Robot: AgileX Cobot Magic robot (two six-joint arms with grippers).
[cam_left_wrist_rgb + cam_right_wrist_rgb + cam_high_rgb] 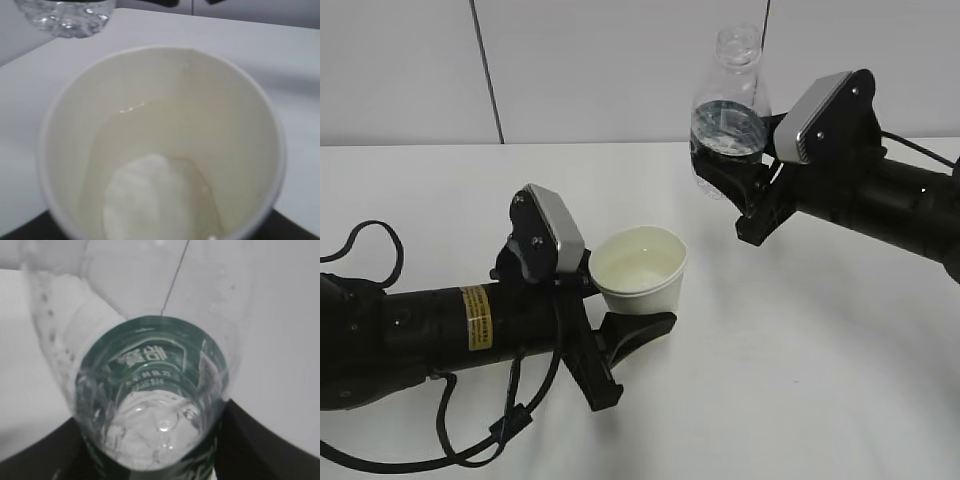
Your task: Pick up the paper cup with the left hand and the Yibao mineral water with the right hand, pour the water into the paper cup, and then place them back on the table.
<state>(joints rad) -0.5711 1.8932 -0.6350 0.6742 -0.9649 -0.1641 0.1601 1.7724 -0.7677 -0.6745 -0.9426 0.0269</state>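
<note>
My left gripper [620,320], on the black arm with the yellow sticker, is shut on the cream-white paper cup [642,270] and holds it just above the white table [790,380]. The cup fills the left wrist view [165,145], tilted, with a little clear water inside. My right gripper [740,185] is shut on the Yibao mineral water bottle [728,110], which is held upright in the air, up and right of the cup. In the right wrist view the bottle [150,390] shows its green label and the fingers [260,440] flank it.
The grey panelled wall [600,70] with dark seams stands behind the table. Black cables [375,240] loop on the table by the left arm. The bottle's base shows at the top of the left wrist view [65,17].
</note>
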